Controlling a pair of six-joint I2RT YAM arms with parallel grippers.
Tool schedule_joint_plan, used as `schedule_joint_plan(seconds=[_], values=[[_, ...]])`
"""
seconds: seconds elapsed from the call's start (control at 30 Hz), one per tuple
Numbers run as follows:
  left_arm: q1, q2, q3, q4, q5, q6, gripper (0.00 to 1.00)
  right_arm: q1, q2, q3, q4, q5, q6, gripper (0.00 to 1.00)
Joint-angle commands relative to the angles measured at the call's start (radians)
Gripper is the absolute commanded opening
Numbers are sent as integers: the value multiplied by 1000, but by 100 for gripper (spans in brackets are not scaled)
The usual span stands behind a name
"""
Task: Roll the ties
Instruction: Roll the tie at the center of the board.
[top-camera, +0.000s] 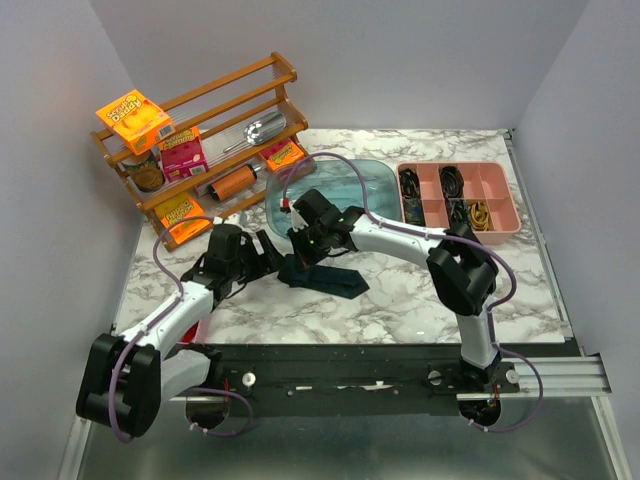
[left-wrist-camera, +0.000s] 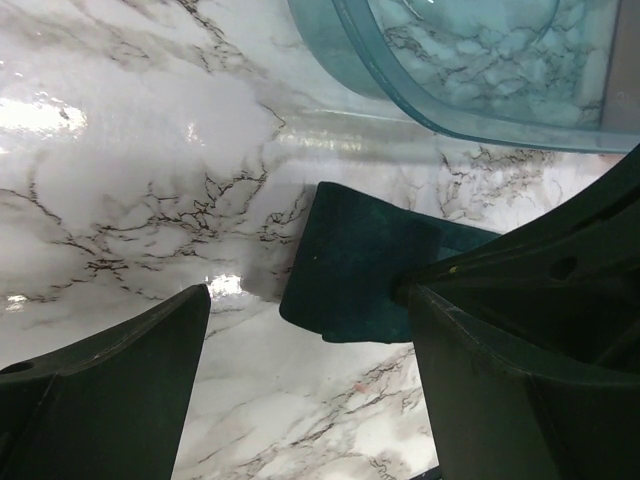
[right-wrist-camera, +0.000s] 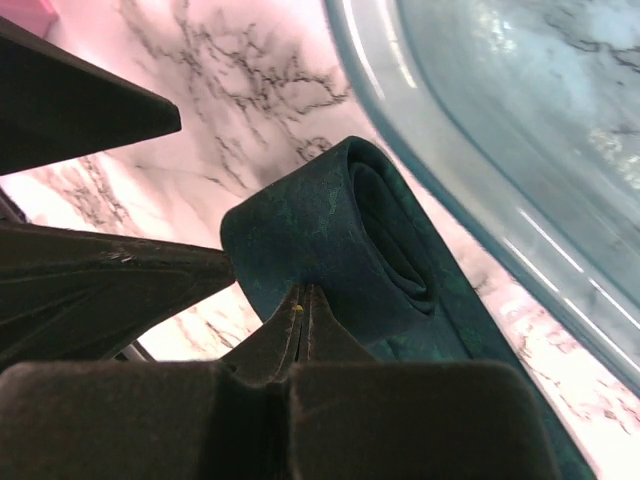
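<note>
While the rolled tie (right-wrist-camera: 330, 250) is touched by the clenched right end effector (right-wrist-camera: 303, 310), the left end effector (left-wrist-camera: 308, 300) is spread open, empty. If nudged sideways, the tie could be unrolled.

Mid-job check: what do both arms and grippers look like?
The left arm and right arm have white links, bulky black joints and a lilac cable looping alongside. The left gripper and right gripper are matte black with wedge-shaped fingers.

One dark teal fabric necktie (top-camera: 325, 278), one translucent blue plastic tub (top-camera: 375, 185), one pink divided plastic tray (top-camera: 450, 166) and one brown wooden rack (top-camera: 215, 88) are sitting on the surface (top-camera: 420, 300).
</note>
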Motion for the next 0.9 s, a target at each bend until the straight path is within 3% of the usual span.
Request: schedule_joint_plan(seconds=[0.0,0.53,0.87], values=[[7,58,-23,89,59,4,90,-16,-4,-22,-27,58,-21,0],[7,218,-23,323,171,39,89,-40,-6,-55,-27,42,-33,0],[4,296,-63,436,240,18,83,-53,-9,-76,-24,27,-35,0]])
